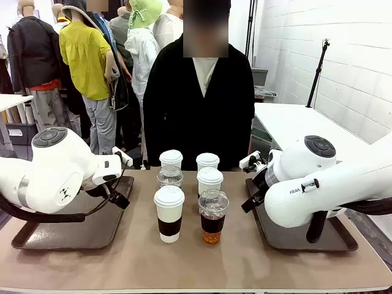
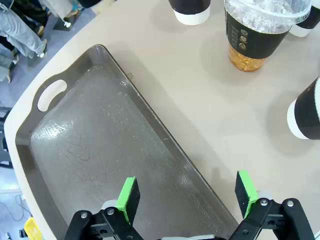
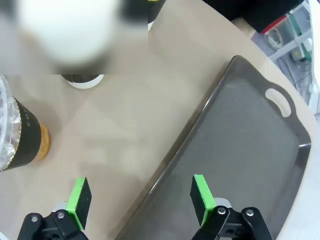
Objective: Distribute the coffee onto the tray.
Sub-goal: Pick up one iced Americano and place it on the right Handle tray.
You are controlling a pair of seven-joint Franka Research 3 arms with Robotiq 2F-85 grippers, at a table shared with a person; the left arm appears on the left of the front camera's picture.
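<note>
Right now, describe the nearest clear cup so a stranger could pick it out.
On the tan table, six cups stand between two dark trays. In the row nearest the robot, the clear cup stands on the robot's right beside a white paper cup. Alone in that row, it has a dome lid and amber drink showing below a dark band.

White rounded arms (image 1: 55,174), black left gripper (image 2: 188,186), green pads (image 2: 129,197).
</note>
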